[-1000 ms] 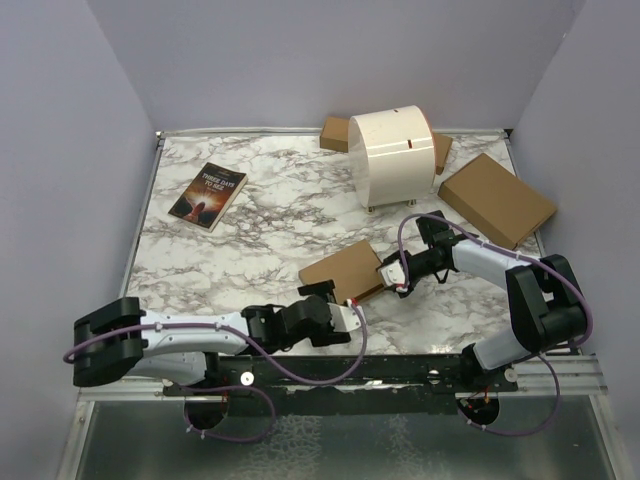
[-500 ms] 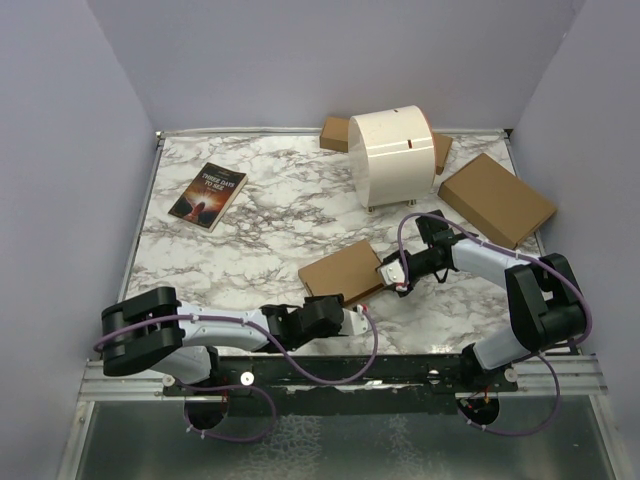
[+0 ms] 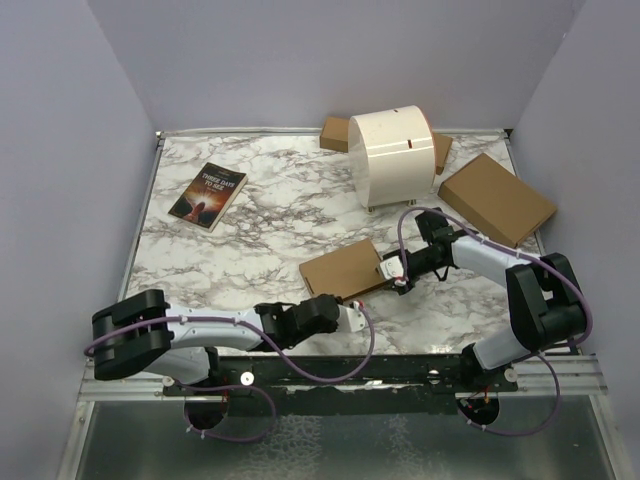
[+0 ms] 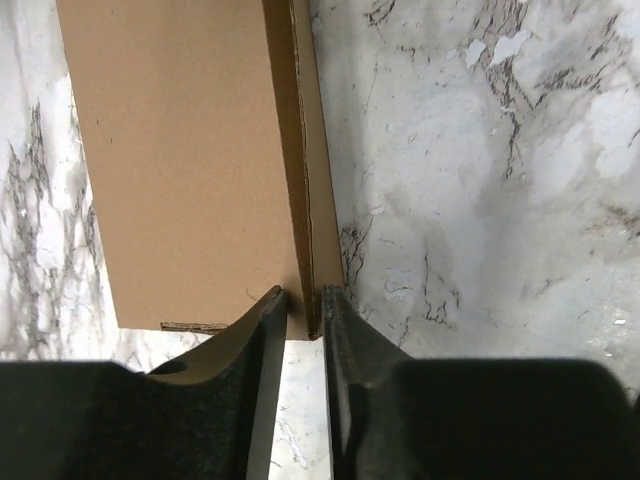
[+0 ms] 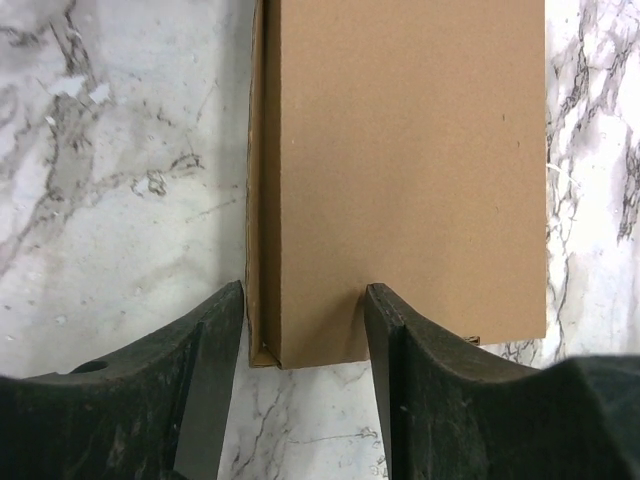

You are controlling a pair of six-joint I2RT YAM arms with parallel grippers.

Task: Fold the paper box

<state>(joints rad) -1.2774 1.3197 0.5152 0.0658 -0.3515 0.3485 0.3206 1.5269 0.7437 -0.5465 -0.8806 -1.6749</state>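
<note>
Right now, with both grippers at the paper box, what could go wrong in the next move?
1. The left gripper pinches only a thin side edge at one corner of the paper box; pulling may bend that edge, or the grip may slip off.
2. The right gripper straddles another corner with jaws apart, not clamped, so the paper box could slide or turn on the table.

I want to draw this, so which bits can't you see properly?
Top view: brown cardboard piece, partly hidden behind the white round drum.
Left wrist view: flat brown cardboard paper box, far end cut off by the top edge.
Right wrist view: whether the right jaws squeeze that box or just touch it; too close to tell.
</note>
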